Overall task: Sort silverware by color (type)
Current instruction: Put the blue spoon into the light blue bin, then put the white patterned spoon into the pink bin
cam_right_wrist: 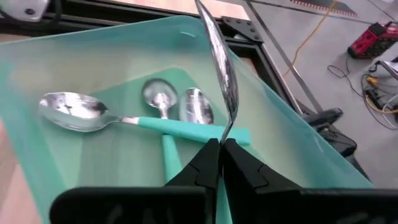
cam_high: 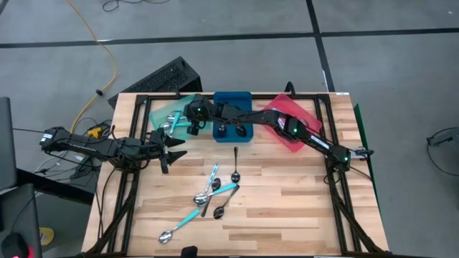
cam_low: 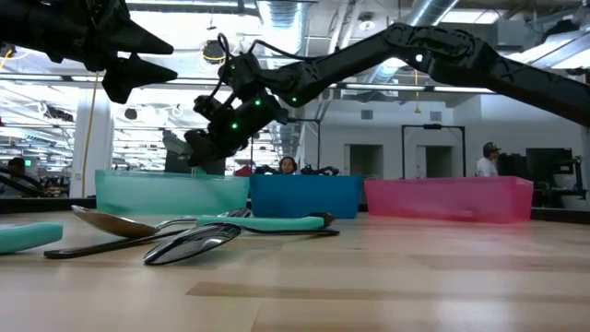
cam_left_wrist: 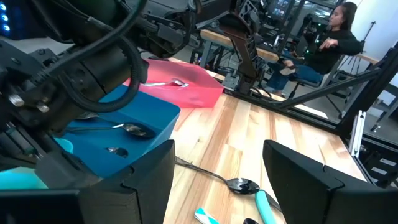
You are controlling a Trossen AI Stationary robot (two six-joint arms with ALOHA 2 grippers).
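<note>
My right gripper (cam_right_wrist: 221,146) reaches across to the teal tray (cam_high: 161,111) at the table's far left and is shut on a teal-handled spoon (cam_right_wrist: 219,62) above it. Three teal-handled spoons (cam_right_wrist: 155,118) lie flat on that tray's floor. Several loose spoons, teal-handled (cam_high: 215,183) and black (cam_high: 236,163), lie on the table's middle. My left gripper (cam_high: 174,150) waits open at the table's left edge, above the wood, with nothing between its fingers (cam_left_wrist: 143,180). My right gripper pinches the spoon's thin neck (cam_right_wrist: 224,132) between its two fingertips, where the silver shaft meets the teal handle. The fingers slant down from the table's right side. The silver bowl stands out beyond the fingertips over the teal tray, clear of it.
A blue tray (cam_high: 233,97) with dark spoons (cam_left_wrist: 127,129) stands beside the teal one, and a red tray (cam_high: 305,107) with a silver spoon (cam_left_wrist: 175,83) beside that, all along the far edge. People are in the room beyond the table.
</note>
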